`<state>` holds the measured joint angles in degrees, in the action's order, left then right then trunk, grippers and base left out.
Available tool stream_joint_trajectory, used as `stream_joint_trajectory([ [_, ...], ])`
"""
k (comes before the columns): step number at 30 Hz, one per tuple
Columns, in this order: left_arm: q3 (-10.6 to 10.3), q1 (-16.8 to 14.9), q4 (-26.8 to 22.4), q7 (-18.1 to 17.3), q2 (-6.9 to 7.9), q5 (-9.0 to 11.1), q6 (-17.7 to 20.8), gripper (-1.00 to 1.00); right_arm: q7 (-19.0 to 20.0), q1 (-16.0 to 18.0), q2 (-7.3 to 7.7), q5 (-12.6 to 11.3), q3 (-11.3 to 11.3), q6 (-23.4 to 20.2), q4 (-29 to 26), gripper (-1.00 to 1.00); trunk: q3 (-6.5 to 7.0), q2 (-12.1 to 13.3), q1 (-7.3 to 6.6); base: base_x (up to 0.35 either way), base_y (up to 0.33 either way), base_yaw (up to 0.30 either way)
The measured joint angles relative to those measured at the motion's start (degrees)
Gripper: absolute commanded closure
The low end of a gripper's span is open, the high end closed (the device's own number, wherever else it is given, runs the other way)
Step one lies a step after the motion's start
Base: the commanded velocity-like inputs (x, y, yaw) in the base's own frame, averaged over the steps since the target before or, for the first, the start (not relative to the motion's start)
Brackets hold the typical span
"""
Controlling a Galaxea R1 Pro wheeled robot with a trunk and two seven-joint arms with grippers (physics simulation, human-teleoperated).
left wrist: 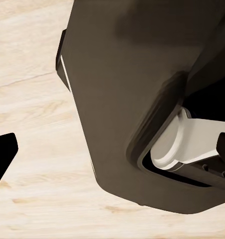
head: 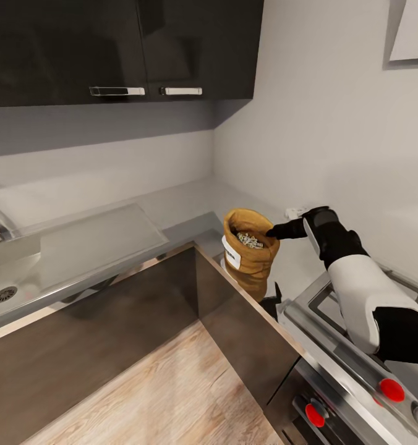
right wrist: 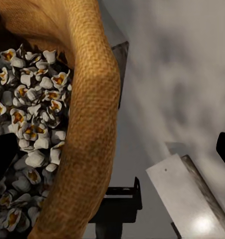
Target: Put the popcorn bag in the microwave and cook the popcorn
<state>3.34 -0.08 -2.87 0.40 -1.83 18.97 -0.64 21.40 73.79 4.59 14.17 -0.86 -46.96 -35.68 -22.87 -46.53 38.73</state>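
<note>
Open around popcorn bag's rim: right gripper (head: 274,233)

The sink (head: 5,272) is cut by the picture's edge. The right gripper's (head: 272,233) fingertips are apart around the bag's rim, so it isn't gripping yet.

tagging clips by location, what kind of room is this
A kitchen, by the look of it: a grey metal countertop with a sink, dark wall cabinets above, and a hob with red knobs beside the popcorn bag.
</note>
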Motion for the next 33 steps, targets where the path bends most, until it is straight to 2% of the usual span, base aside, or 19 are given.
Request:
stream_joint_trajectory([
  [8, 0.0, 0.0, 0.0, 0.0, 0.0, 0.0, 0.0, -1.0, 0.0, 0.0, 0.05, 0.0, -0.2, 1.3, 3.4, -1.0, 0.0, 0.0, 0.0, 0.0, 0.0, 0.0],
  [9, 0.0, 0.0, 0.0, 0.0, 0.0, 0.0, 0.0, -1.0, 0.0, 0.0, 0.06, 0.0, -0.2, 2.5, 4.1, -1.0, 0.0, 0.0, 0.0, 0.0, 0.0, 0.0],
  [15, 0.0, 0.0, 0.0, 0.0, 0.0, 0.0, 0.0, -1.0, 0.0, 0.0, 0.06, 0.0, -0.2, 2.9, 4.3, -1.0, 0.0, 0.0, 0.0, 0.0, 0.0, 0.0],
  [16, 0.0, 0.0, 0.0, 0.0, 0.0, 0.0, 0.0, -1.0, 0.0, 0.0, 0.07, 0.0, -0.2, 2.9, 4.3, 1.0, 0.0, 0.0, 0.0, 0.0, 0.0, 0.0],
  [30, 0.0, 0.0, 0.0, 0.0, 0.0, 0.0, 0.0, -1.0, 0.0, 0.0, -0.35, 0.2, -0.3, 2.8, 4.3, 1.0, 0.01, 0.0, 0.0, 0.0, 0.0, 0.0],
  [33, 0.0, 0.0, 0.0, 0.0, 0.0, 0.0, 0.0, -1.0, -0.3, 0.0, -1.11, -3.4, -0.3, 2.1, 3.8, 1.0, 0.0, 0.0, 0.0, 0.0, 0.0, 0.0],
])
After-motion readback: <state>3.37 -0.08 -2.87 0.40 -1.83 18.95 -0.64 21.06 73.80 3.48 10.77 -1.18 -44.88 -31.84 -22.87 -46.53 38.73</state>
